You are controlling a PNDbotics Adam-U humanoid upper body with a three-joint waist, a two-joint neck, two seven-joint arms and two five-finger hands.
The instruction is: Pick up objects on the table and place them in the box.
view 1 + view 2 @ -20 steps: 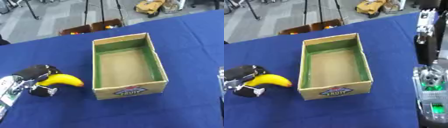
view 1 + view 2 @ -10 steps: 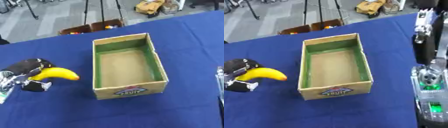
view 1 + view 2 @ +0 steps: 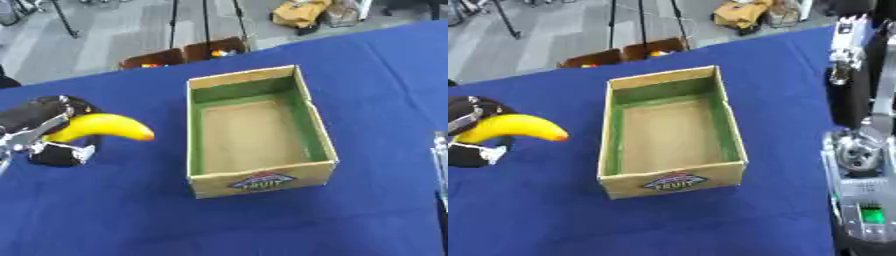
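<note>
Blue tablecloth (image 3: 105,215); grey floor (image 3: 105,40) beyond.

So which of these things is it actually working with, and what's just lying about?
Part of the job:
- banana, held in the left hand
- cardboard box, nothing in it
- blue table

Just lying about:
- crates on the floor behind
- yellow bag on the floor
- stand legs
</note>
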